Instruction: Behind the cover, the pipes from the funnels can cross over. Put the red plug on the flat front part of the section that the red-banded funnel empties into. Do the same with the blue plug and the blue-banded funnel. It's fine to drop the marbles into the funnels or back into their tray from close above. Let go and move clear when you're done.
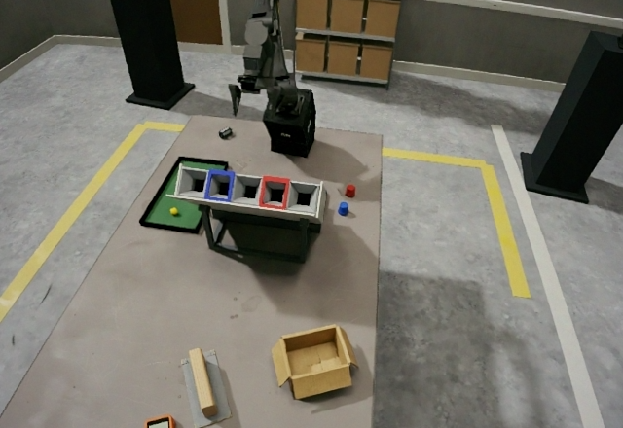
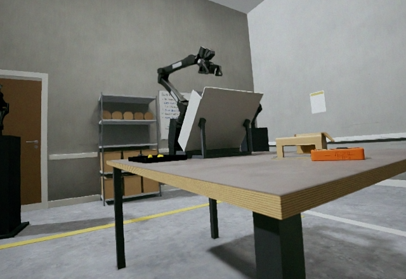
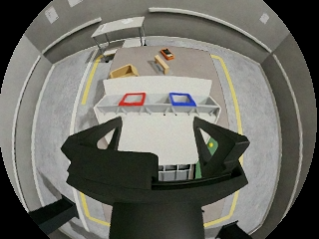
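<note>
A white funnel rack point(image 1: 248, 193) stands mid-table on a dark stand, with several funnels in a row. One funnel has a blue band point(image 1: 219, 185) and one a red band point(image 1: 274, 192); both also show in the wrist view point(image 3: 181, 99) point(image 3: 132, 99). The red plug point(image 1: 349, 191) and the blue plug point(image 1: 343, 208) stand on the table right of the rack. A green marble tray point(image 1: 180, 202) lies left of the rack with a yellow marble point(image 1: 173, 210) in it. My gripper point(image 1: 236, 97) is open and empty, high above the table behind the rack, near the arm's base point(image 1: 290, 126).
A small dark cylinder point(image 1: 225, 133) lies on the table behind the tray. An open cardboard box point(image 1: 312, 360), a wooden block on a grey plate point(image 1: 202, 381) and an orange device point(image 1: 160, 421) lie at the near end. From the side the rack's cover point(image 2: 222, 118) hides the pipes.
</note>
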Motion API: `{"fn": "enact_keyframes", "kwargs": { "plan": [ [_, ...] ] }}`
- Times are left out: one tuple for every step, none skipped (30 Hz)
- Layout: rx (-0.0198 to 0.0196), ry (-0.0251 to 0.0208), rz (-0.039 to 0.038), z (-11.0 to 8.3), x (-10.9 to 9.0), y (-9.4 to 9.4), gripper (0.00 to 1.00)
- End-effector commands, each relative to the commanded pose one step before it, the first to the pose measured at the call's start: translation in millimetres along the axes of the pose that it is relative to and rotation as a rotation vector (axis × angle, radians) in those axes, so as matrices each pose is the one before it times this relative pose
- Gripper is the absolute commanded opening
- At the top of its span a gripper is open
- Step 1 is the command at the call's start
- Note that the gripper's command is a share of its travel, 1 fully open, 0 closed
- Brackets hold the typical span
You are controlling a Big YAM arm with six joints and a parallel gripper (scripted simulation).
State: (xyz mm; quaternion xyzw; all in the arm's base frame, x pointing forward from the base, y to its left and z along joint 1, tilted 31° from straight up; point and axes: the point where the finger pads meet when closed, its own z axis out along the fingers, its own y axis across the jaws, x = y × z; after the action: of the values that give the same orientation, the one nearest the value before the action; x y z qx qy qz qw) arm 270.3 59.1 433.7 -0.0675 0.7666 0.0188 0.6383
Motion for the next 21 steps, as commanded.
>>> {"fn": "enact_keyframes", "kwargs": {
  "plan": [
    [0.00861,-0.07254,0.01262,-9.9,-42.01,-5.98,1.0],
    [0.0,0.0,0.0,0.0,0.0,0.0,1.0],
    [0.0,0.0,0.0,0.0,0.0,0.0,1.0],
    [0.0,0.0,0.0,0.0,0.0,0.0,1.0],
    [0.0,0.0,0.0,0.0,0.0,0.0,1.0],
    [0.0,0.0,0.0,0.0,0.0,0.0,1.0],
    [0.0,0.0,0.0,0.0,0.0,0.0,1.0],
    [0.0,0.0,0.0,0.0,0.0,0.0,1.0],
    [0.0,0.0,0.0,0.0,0.0,0.0,1.0],
    [0.0,0.0,0.0,0.0,0.0,0.0,1.0],
    [0.0,0.0,0.0,0.0,0.0,0.0,1.0],
    [0.0,0.0,0.0,0.0,0.0,0.0,1.0],
    [0.0,0.0,0.0,0.0,0.0,0.0,1.0],
    [0.0,0.0,0.0,0.0,0.0,0.0,1.0],
    [0.0,0.0,0.0,0.0,0.0,0.0,1.0],
    [0.0,0.0,0.0,0.0,0.0,0.0,1.0],
    [0.0,0.0,0.0,0.0,0.0,0.0,1.0],
    [0.0,0.0,0.0,0.0,0.0,0.0,1.0],
    [0.0,0.0,0.0,0.0,0.0,0.0,1.0],
    [0.0,0.00001,-0.00001,0.0,0.0,0.0,0.56],
    [0.0,0.00009,0.00049,0.0,0.03,-0.01,0.56]
  ]
}}
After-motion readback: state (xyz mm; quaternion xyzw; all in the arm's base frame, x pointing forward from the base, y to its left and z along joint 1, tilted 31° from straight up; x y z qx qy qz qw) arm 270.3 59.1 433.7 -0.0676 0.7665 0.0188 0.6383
